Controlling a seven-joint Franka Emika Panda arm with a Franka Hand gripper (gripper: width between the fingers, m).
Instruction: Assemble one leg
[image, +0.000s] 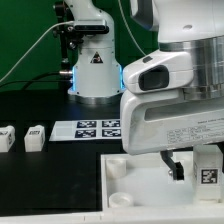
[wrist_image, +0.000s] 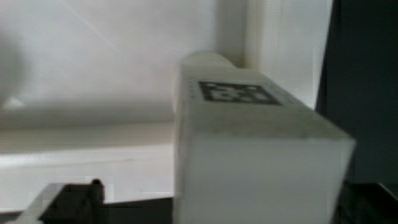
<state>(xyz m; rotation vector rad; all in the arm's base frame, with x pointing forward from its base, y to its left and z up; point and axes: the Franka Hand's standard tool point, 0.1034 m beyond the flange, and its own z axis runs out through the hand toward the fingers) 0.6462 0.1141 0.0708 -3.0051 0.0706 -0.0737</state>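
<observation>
A matte black table (image: 30, 105) spreads out on all sides of the marker board (image: 95, 128), which lies flat on it. Behind the marker board, past the table's far edge, a dark green backdrop (image: 20, 25) closes off the scene under soft, even light.

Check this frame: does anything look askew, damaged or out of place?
Nothing stands out. The tagged leg is upright at the white tray; two more legs lie on their sides on the black table, the marker board flat.
</observation>
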